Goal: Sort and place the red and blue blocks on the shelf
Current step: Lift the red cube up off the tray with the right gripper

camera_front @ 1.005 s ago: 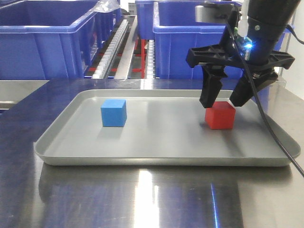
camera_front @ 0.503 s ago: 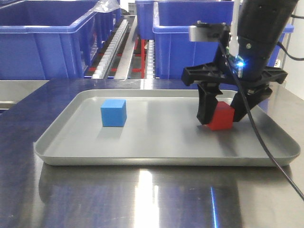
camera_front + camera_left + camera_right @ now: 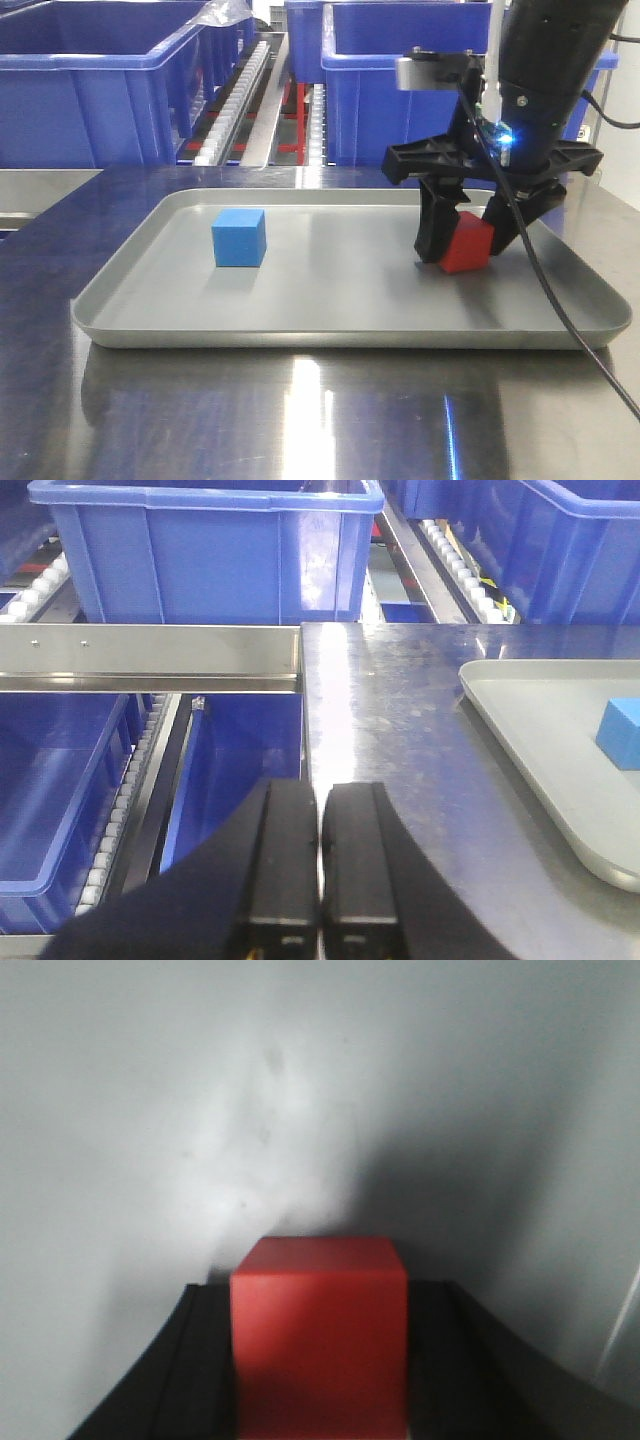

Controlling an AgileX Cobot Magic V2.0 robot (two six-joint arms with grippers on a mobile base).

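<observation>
Clamping the red block (image 3: pixel 468 248) inside the tray (image 3: pixel 300 335).
Pinched between the narrowed fingers of the right gripper (image 3: pixel 464 250) and tilted, low at the tray floor, whether touching it or just clear impossible to tell. A second ago sat flat, with those fingers spread wider around its top; barely changed since half a second ago. Leaves the blue block (image 3: pixel 239 238) flat on the tray's left half, unmoved. Holds the left gripper (image 3: pixel 320 800) pressed together on nothing, above the tabletop (image 3: pixel 400 740) edge beside the shelf (image 3: pixel 150 670).

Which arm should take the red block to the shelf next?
Right. The right gripper clamps the red block between its fingers in the tray; the left gripper is shut, empty, off the tray.
</observation>
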